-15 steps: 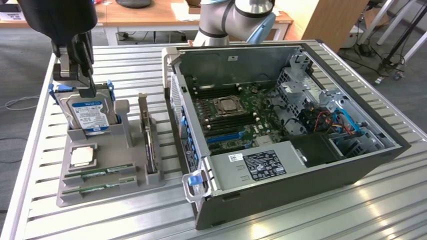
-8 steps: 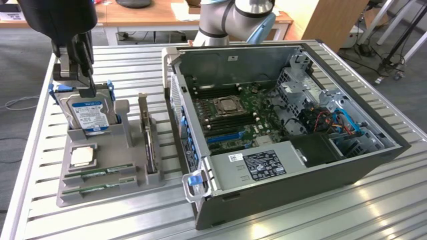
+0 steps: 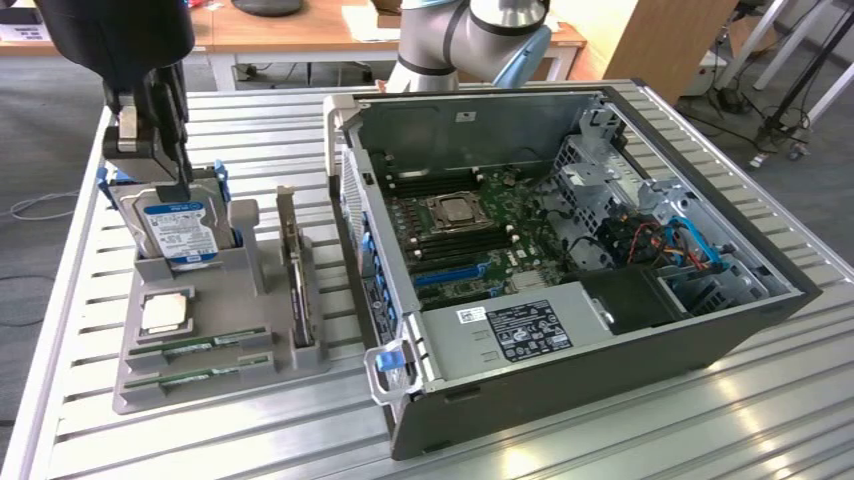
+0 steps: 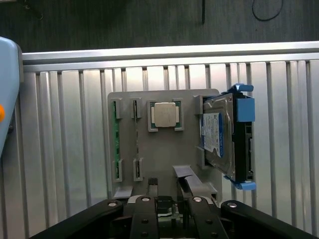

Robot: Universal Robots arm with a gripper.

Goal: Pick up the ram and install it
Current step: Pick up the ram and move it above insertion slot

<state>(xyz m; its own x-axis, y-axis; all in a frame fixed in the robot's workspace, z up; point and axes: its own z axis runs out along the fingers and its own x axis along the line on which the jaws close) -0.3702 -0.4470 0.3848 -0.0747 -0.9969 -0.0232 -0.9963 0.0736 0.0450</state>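
The gripper (image 3: pixel 167 185) (image 4: pixel 167 191) hangs at the far left of the scene, above the far end of the grey holder (image 3: pixel 267 365) (image 4: pixel 159 154) and close to the hard drive (image 3: pixel 180 225) (image 4: pixel 217 134), which stands upright in its blue-edged bracket. The wrist view shows the two fingers standing apart with nothing green between them, so the claw is open and holds nothing.

The ram (image 3: pixel 194 379) (image 4: pixel 115 144) lies flat in the nearest slot of the holder, a long green strip resting between small grey clips and well apart from the gripper. In the exterior view another green stick (image 3: pixel 207 348) lies just beyond it, parallel and in the next slot. Between these sticks and the hard drive sits the square silver processor chip (image 3: pixel 163 312) (image 4: pixel 164 114) in its own recess. Along the right edge of the holder a thin card (image 3: pixel 296 280) stands on edge.

To the right of the holder, on the same slatted metal table (image 3: pixel 601 430) (image 4: pixel 60 149), the computer case (image 3: pixel 561 395) lies on its side with the cover off. Inside it the motherboard (image 3: pixel 501 245) faces up, with a processor socket (image 3: pixel 451 212) near its middle and dark slots running on either side of that socket. The robot arm (image 3: pixel 467 40) rises behind the far wall of the case
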